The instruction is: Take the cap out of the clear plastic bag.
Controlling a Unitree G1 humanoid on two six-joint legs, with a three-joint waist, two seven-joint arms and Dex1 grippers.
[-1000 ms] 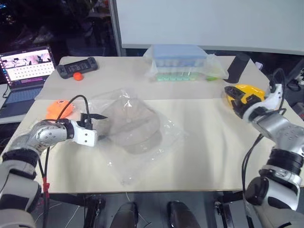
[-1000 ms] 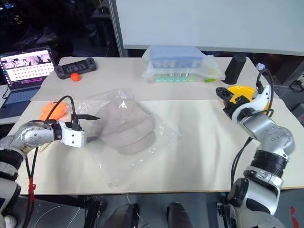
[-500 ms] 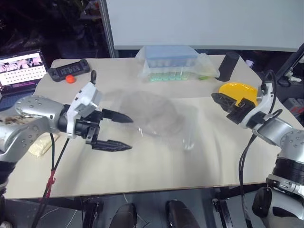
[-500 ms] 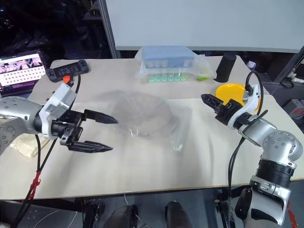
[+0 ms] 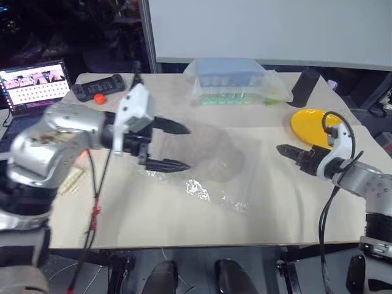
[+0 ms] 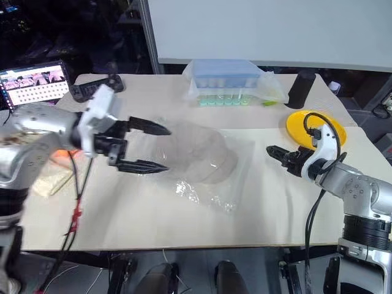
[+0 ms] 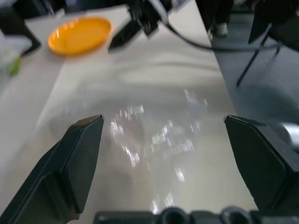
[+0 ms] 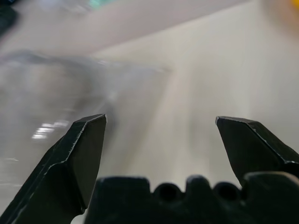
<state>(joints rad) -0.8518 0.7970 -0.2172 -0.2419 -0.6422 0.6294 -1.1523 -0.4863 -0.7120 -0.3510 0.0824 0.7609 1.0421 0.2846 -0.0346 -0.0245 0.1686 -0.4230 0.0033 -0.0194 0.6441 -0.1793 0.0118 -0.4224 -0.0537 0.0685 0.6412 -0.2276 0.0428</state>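
Two grippers are flanking the clear plastic bag [image 6: 199, 165], which is lying flat near the middle of the table [image 6: 184, 226] with the cap [image 6: 196, 153] inside it. The bag's long axis is running from the far left toward the near right, and the cap is sitting in the far-left end, its rounded crown up. The left gripper [image 6: 150, 147] is hovering right at that end, fingers spread wide and holding nothing, both fingers well above the bag. The right gripper [image 6: 275, 153] is also standing wide open and empty, pointing at the bag's right edge with bare table between. The left arm is looking nearer to the cap; the right seems better placed for the bag's free end.
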